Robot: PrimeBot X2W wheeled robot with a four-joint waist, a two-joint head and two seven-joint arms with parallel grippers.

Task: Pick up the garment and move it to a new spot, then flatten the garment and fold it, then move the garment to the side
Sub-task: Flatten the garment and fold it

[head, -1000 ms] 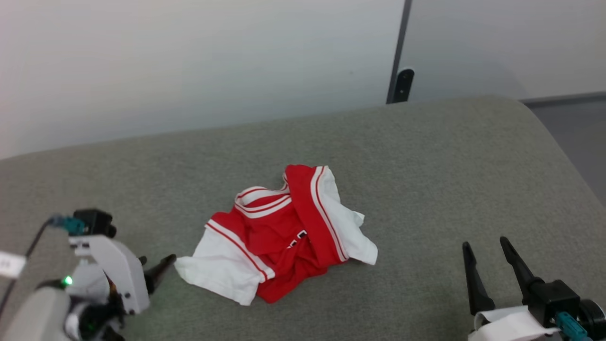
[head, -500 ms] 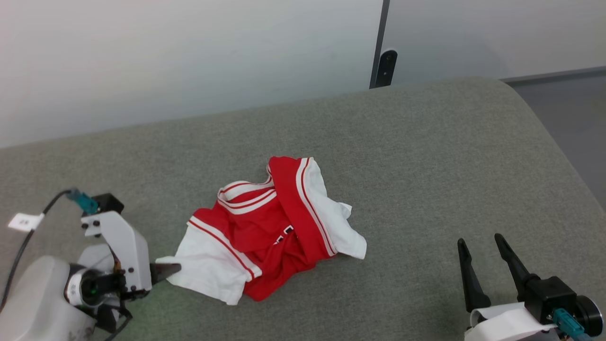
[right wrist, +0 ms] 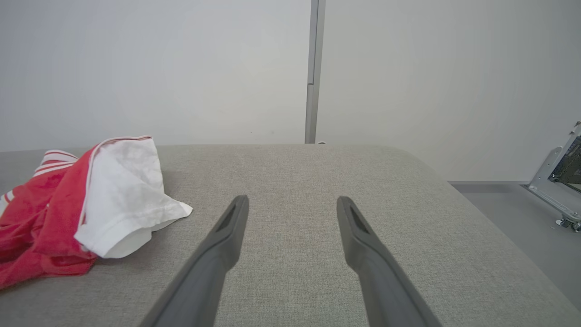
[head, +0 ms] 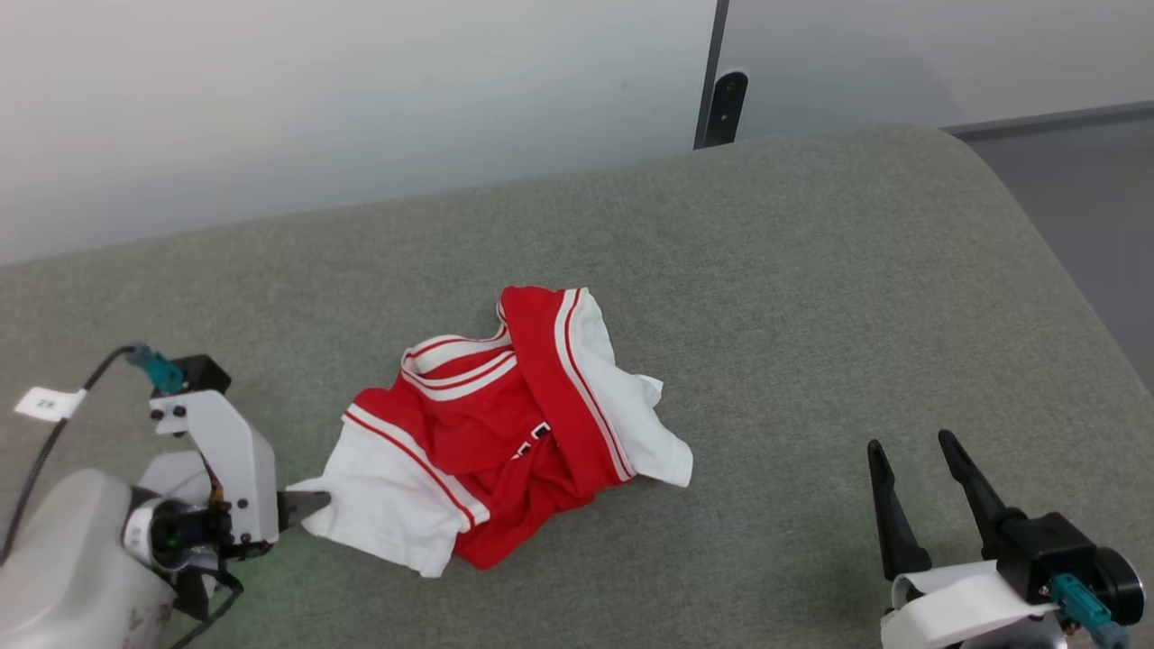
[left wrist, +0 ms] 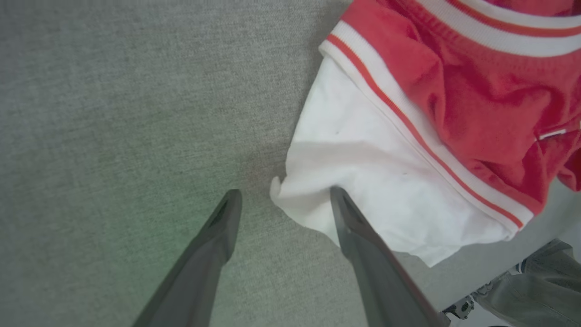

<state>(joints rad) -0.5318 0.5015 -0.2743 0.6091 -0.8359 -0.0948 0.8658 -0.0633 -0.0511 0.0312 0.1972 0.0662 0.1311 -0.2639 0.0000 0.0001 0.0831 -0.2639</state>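
Note:
The garment (head: 505, 424) lies crumpled on a grey-green padded surface (head: 811, 297), red with white sleeves and striped trim; only a bit of its lettering shows. My left gripper (head: 306, 505) is at its near-left white sleeve, open. In the left wrist view the sleeve's corner (left wrist: 290, 200) lies between the fingers of the left gripper (left wrist: 285, 193), with one finger (left wrist: 358, 236) over the white cloth. My right gripper (head: 911, 442) stands open over bare surface well to the right of the garment (right wrist: 68, 213), and the right gripper (right wrist: 292, 200) has nothing between its fingers.
A pale wall with a dark vertical strip and a black bracket (head: 726, 104) runs behind the surface. The surface's rounded right edge drops to grey floor (head: 1082, 198). A metal frame (right wrist: 556, 190) stands on the floor at the right. What looks like a grey trouser leg (left wrist: 544, 281) is beyond the near edge.
The head camera has shifted, so the whole picture moved. My left gripper has turned and come in to the white sleeve's corner, which its finger now touches. The right gripper stays open in place.

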